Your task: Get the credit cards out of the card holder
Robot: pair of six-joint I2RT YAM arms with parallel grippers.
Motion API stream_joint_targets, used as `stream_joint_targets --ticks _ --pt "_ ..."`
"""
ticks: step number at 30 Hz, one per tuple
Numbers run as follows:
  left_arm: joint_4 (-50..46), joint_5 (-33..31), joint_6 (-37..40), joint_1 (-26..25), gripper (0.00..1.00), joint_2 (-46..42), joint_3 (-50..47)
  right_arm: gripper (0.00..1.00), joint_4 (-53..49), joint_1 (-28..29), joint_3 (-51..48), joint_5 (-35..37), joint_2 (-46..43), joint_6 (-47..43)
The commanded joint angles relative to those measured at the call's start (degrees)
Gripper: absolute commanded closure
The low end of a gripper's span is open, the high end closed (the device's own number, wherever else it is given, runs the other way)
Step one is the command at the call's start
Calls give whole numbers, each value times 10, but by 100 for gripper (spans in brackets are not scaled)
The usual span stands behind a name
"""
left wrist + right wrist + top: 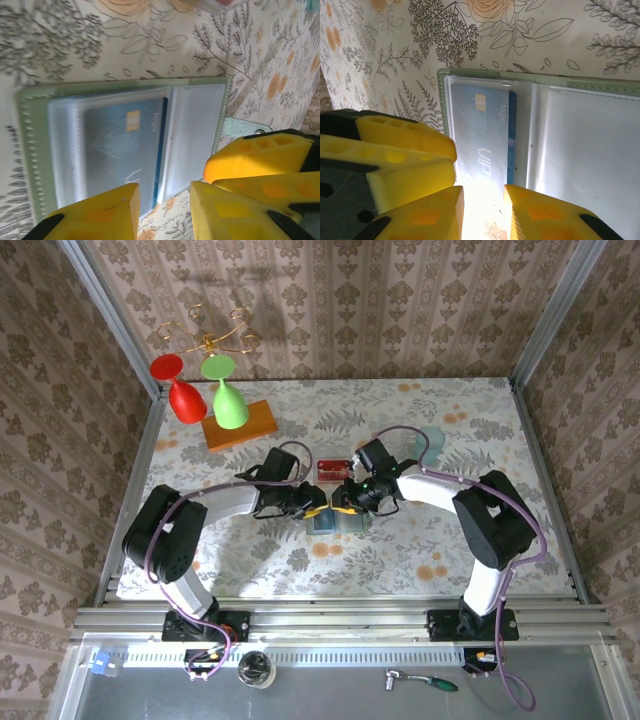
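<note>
The card holder (352,523) lies open and flat on the flowered table, mid-front. In the left wrist view its pale green rim (30,150) frames clear pockets, and a blue credit card (120,145) sits inside one pocket. The same blue card (485,135), marked "VIP", lies in a pocket in the right wrist view. My left gripper (318,508) (165,210) hovers at the holder's edge, jaws a little apart with nothing between them. My right gripper (346,502) (483,215) faces it from the other side, jaws slightly apart over the card's end. A red credit card (330,468) lies just beyond the holder.
A translucent teal cup (432,443) stands to the back right. An orange wooden block (240,425) at the back left carries a red goblet (180,392) and a green goblet (228,395). The two grippers are close together, fingers nearly touching.
</note>
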Motion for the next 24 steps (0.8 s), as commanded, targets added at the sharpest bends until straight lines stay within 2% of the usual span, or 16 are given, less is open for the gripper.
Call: stream_joint_targets --ticks 1,16,24 --pt "22 -4 -11 12 67 -14 -20 71 1 2 7 -5 15 0" --pt "23 -6 -7 18 68 2 -20 71 -30 1 0 31 48 -26" --pt "-21 -21 20 19 71 6 -3 71 -18 1 11 10 26 -24"
